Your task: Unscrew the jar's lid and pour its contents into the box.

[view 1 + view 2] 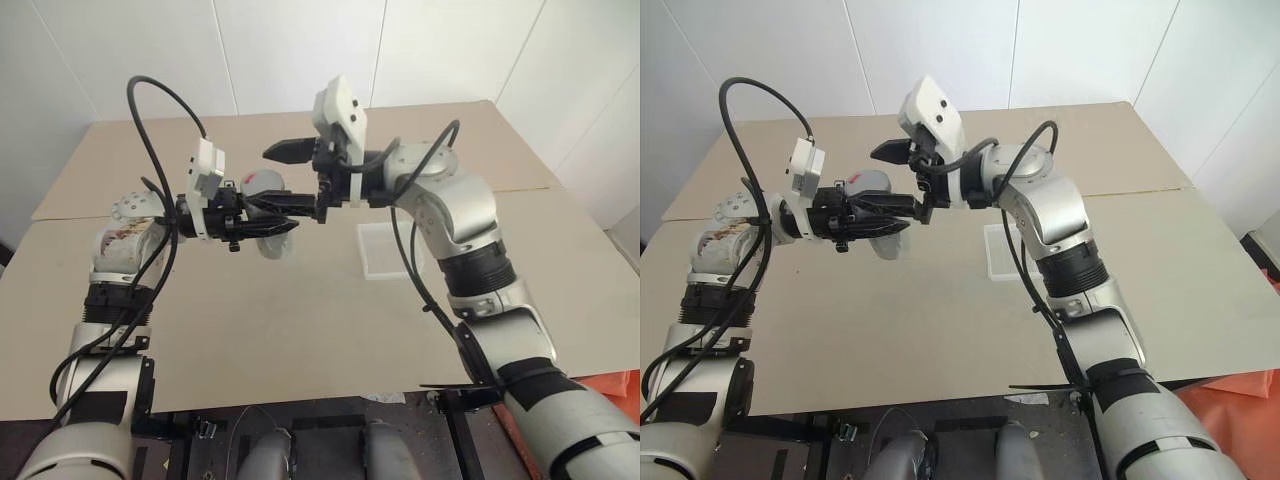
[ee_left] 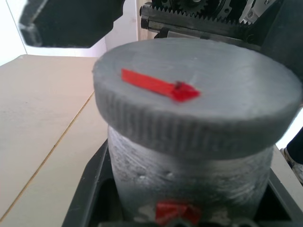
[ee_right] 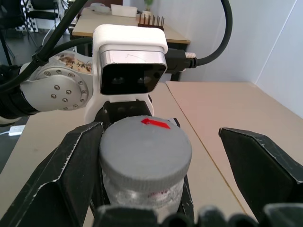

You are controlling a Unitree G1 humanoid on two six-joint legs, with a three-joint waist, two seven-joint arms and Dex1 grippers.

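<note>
Two pincers meet over the bench (image 1: pixel 300 330): the left pincer (image 1: pixel 262 213) is pressed onto the jar (image 2: pixel 189 184), holding it in the air with its capped end toward the right pincer (image 3: pixel 161 156), whose black fingers (image 3: pixel 71 165) stand spread on either side of the lid (image 3: pixel 146 151), one close beside the rim, the other well apart from it. The box (image 1: pixel 385 250) lies flat on the bench below and to the right of the jar, apart from both arms. Judging from this, the main risk is an off-centre closing: if the near finger reaches the lid first it could push the jar sideways in the left grip, or the fingers could slide on the lid when turned. A weak hold on the jar would let it spin along with the lid. The lid is a matt grey disc with a finely ridged edge and a red strip across its flat top; the jar wall below looks cloudy and clear, with a bit of red label near the fingers. The box is thin, pale, translucent and shallow, so it may scoot if struck. The contents cannot be made out.
</note>
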